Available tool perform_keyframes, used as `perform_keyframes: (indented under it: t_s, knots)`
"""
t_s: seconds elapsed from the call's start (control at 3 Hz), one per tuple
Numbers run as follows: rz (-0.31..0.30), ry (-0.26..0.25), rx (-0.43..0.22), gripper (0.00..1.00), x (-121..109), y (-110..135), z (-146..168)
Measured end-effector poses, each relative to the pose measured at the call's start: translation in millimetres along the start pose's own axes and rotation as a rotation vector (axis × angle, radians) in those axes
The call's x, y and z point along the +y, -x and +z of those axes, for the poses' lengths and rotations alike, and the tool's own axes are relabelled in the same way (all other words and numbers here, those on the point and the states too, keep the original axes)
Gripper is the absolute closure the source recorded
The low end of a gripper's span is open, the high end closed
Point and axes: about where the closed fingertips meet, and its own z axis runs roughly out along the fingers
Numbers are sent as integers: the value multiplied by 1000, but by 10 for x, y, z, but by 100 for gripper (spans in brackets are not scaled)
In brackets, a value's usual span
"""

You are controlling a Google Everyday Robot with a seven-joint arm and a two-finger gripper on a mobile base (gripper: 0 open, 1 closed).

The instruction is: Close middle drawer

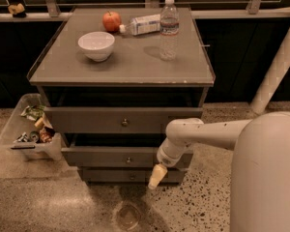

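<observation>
The middle drawer is a slim grey front with a small round knob, low on the grey cabinet. It stands out only slightly past the darker bottom drawer front. My gripper hangs at the end of the white arm. It is right in front of the right part of the middle drawer front, with its pale tip pointing down over the bottom drawer. The fingers are open and hold nothing.
The taller top drawer front sits above it under a dark gap. On the cabinet top are a white bowl, an apple, a lying bottle and an upright water bottle. A clear bin of snacks stands on the floor to the left.
</observation>
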Motion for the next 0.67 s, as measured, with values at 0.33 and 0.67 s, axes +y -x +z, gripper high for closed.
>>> perform_keyframes:
  t_s: [0.33,0.67]
  knots:
    - [-11,1,0,0,1,-1,2]
    - [-12,13,20,0,153,-60,109]
